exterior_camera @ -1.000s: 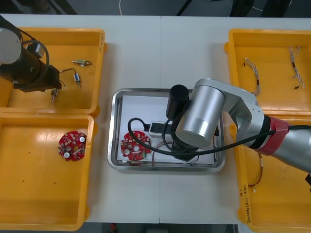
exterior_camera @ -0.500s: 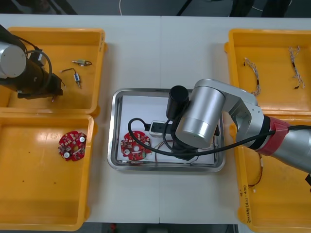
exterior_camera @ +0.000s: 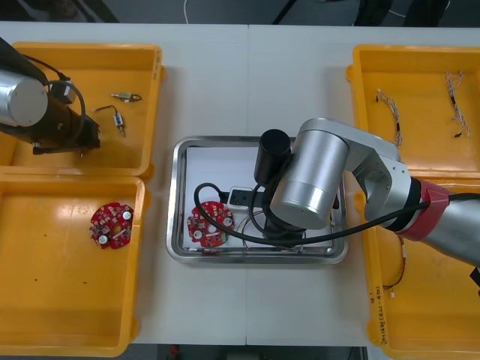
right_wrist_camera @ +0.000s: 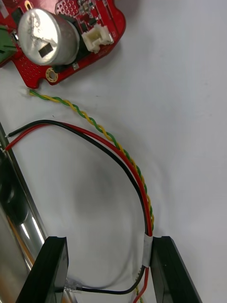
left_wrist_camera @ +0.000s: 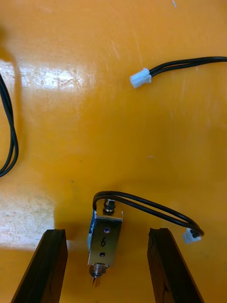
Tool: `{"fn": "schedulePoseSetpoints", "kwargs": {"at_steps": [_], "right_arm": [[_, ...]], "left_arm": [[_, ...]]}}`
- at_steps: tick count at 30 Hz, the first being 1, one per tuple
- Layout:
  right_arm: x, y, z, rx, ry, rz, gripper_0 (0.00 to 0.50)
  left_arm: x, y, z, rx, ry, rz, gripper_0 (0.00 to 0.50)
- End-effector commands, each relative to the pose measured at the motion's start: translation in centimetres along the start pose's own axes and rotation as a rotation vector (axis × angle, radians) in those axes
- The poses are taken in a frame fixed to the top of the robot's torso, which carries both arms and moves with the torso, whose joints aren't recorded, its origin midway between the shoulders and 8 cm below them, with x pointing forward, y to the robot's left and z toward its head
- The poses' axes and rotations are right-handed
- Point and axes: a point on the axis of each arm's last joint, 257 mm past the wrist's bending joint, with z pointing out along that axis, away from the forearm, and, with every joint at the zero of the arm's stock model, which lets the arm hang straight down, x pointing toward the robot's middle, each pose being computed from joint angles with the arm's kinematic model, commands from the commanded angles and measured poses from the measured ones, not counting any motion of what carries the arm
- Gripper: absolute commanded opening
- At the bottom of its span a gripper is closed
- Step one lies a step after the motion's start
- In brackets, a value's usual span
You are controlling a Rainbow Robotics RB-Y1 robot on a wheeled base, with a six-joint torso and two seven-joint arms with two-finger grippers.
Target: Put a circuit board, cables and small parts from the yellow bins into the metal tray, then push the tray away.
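Far-left bin (exterior_camera: 90, 46): your left gripper (left_wrist_camera: 108, 232) hangs low over the floor, fingers apart, with a small metal part (left_wrist_camera: 105, 236) lying between them and touching neither.

Tray (exterior_camera: 174, 195), centre: your right gripper (right_wrist_camera: 109, 239) is down on the white floor, fingers wide apart and clamped on nothing. The cable (right_wrist_camera: 142, 189) runs along the inner face of one finger, and the board (right_wrist_camera: 71, 38) lies beyond the fingertips.

Step in hand, as judged: take the part with the left while the right clears the tray.
- Centre the left fingers on the part's flat sides before you close them.
- Keep its black lead (left_wrist_camera: 142, 206) out of the pinch, or it may tip the part.
- Lift the right straight up, so that the finger beside the cable does not drag it.

Views compared: from the front, the right arm (exterior_camera: 307, 176) covers the cable and the fingers. The right wrist view lays both out. The left wrist view gives the part's alignment between the fingers, while the front view places each arm against the bins and the tray.
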Motion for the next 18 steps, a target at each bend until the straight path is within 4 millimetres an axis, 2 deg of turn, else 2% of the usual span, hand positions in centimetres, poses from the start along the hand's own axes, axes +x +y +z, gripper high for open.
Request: {"fn": "schedulePoseSetpoints", "kwargs": {"at_steps": [1,7,9,10,11,18], "right_arm": [[-0.2,-0.1,-1.5,0.006,-0.025,0.005,0.500],[-0.1,-0.1,-2.2,0.011,-0.029,0.000,0.500],[-0.1,-0.2,-2.6,0.014,-0.030,-0.003,0.500],[-0.1,-0.2,-2.6,0.016,-0.030,-0.003,0.500],[0.0,-0.2,-2.7,0.015,-0.027,-0.002,0.500],[0.2,-1.2,-4.0,0.026,-0.027,0.018,0.500]], "left_arm": [[0.7,-0.4,0.7,-0.002,0.004,0.133,0.500],[0.7,-0.3,0.9,0.000,-0.005,0.133,0.500],[0.8,-0.3,1.0,0.001,-0.007,0.133,0.262],[0.8,-0.3,1.0,0.001,-0.007,0.133,0.184],[0.8,-0.3,1.0,0.001,-0.007,0.132,0.004],[0.8,-0.3,1.0,0.001,-0.007,0.133,0.000]]}}
